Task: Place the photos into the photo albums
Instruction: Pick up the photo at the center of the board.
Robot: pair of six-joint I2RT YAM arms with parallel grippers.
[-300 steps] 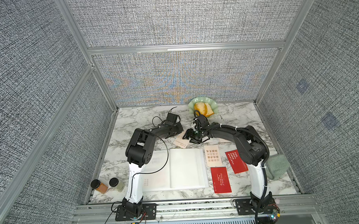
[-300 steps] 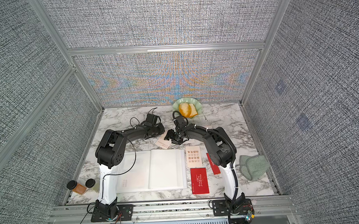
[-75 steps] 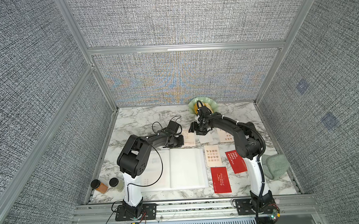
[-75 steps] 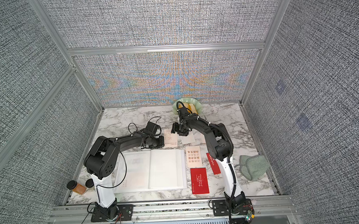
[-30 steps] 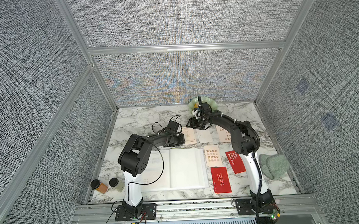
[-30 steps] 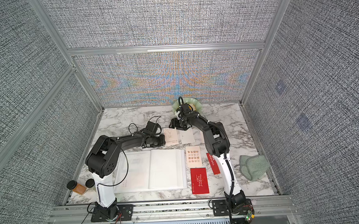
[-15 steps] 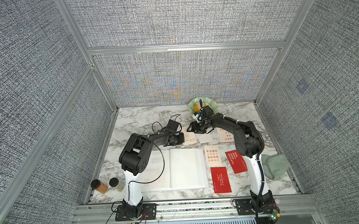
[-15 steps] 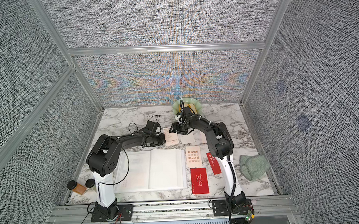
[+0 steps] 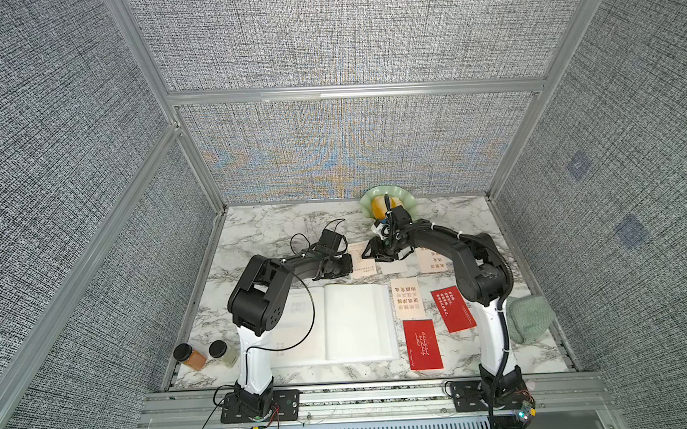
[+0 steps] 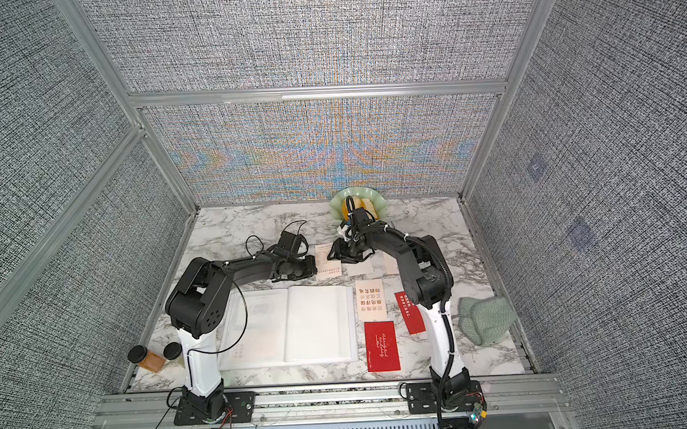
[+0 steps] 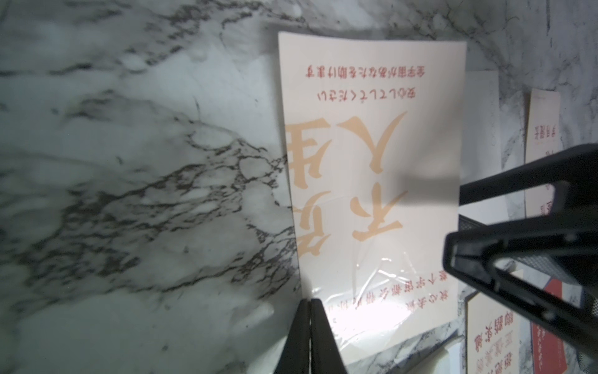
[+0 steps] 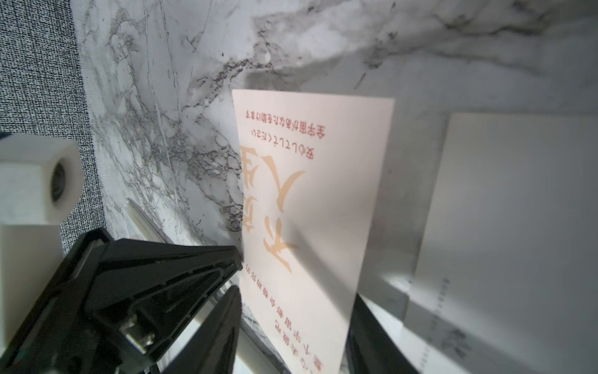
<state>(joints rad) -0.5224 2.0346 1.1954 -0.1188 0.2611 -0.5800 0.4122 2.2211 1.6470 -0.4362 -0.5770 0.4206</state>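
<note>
Marble bench (image 9: 274, 226): left jaws pinched a cream red-lettered card (image 11: 372, 162) by its edge, right jaws stood open astride it.

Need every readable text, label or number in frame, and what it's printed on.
"安心してください": cream rectangular card with red-brown print
"全宇宙があなたを助けます": same card
"人生": same card, large tan characters
Same card's remaining lines: washed out by glare.
Too small: print on the open white album, cream card beside it, both red cards.
</note>
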